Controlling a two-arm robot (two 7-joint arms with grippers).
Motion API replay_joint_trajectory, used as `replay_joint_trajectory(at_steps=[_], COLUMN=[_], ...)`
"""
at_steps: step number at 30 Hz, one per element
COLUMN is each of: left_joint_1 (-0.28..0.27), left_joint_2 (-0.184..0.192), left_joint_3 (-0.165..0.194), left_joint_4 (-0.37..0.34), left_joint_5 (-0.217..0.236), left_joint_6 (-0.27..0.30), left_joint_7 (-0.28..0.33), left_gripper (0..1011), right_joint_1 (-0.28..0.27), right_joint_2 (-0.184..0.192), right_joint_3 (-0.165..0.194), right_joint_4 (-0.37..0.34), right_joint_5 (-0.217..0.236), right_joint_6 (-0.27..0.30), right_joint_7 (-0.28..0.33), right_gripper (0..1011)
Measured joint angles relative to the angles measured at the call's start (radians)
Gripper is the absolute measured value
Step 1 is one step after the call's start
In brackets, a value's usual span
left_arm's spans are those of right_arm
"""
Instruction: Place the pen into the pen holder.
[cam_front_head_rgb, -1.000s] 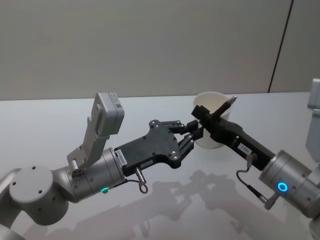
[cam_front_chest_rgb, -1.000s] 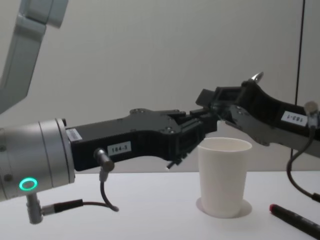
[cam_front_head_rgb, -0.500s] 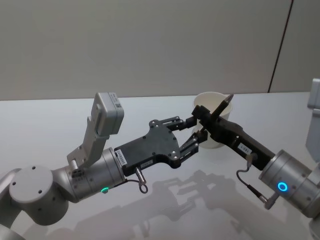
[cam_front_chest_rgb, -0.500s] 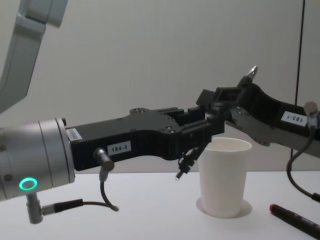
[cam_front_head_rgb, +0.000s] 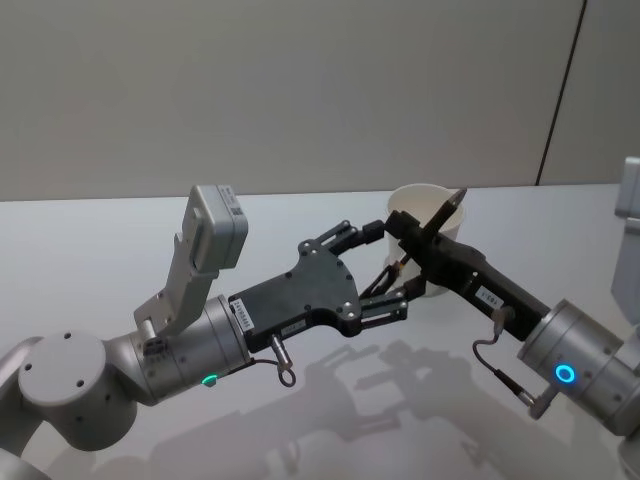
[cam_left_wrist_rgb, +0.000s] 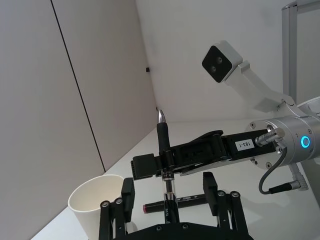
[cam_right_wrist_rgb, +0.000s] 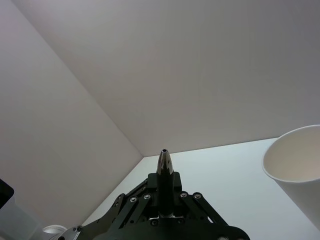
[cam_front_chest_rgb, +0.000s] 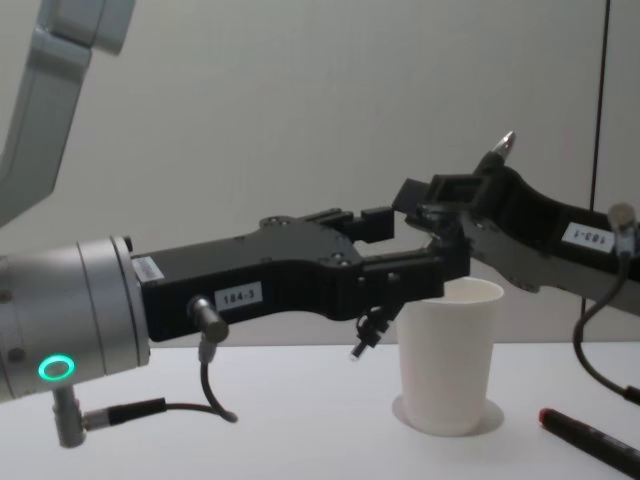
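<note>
The right pincer (cam_front_head_rgb: 408, 235) is gripping the pen (cam_front_head_rgb: 449, 207) tight around its thick dark part. It is holding the pen up in the air, slanting, with the shiny tip pointing up. The low end is hanging just to the left of the pen holder (cam_front_chest_rgb: 447, 370), and the tip is sticking up over its rim. The pen is not going inside yet. The pen holder is standing upright on the bench (cam_front_head_rgb: 90, 260).

The left pincer (cam_front_head_rgb: 398, 259) is reaching in from the left. Its fingers (cam_front_chest_rgb: 415, 275) are spreading wide on both sides of the pen's lower part and are not squeezing anything.

The pen is looking thin, stiff and light, and its smooth body is likely to slip or swing. The thick dark part is looking like the best place to hold. The pen holder is paper, so a bump is likely to tip it over. The pen is looking longer than the holder is tall, so it will probably be leaning on the rim.

A second ago the left pincer was shut close by the pen. Half a second ago it was starting to let go. Now it is wide apart. The pen was leaning flatter then and is standing steeper now. The pen holder and a second pen (cam_front_chest_rgb: 590, 440), lying on the bench at the right, are staying put.
</note>
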Motion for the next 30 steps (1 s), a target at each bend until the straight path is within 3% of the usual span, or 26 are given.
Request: replay_joint_trajectory(at_steps=[7, 19, 30], left_joint_1=[0.0, 0.0, 0.0], left_joint_2=[0.0, 0.0, 0.0], left_joint_3=[0.0, 0.0, 0.0], left_joint_4=[0.0, 0.0, 0.0], left_joint_5=[0.0, 0.0, 0.0], left_joint_6=[0.0, 0.0, 0.0], left_joint_7=[0.0, 0.0, 0.0], left_gripper=[1001, 1001, 1001], right_joint_1=[0.003, 0.028, 0.071], right_joint_2=[0.003, 0.009, 0.009], right_joint_3=[0.0, 0.011, 0.025], right_joint_4=[0.002, 0.019, 0.052], right_joint_5=[-0.01, -0.083, -0.201], right_joint_6=[-0.008, -0.079, -0.201], right_joint_7=[-0.006, -0.033, -0.052], right_gripper=[145, 145, 145])
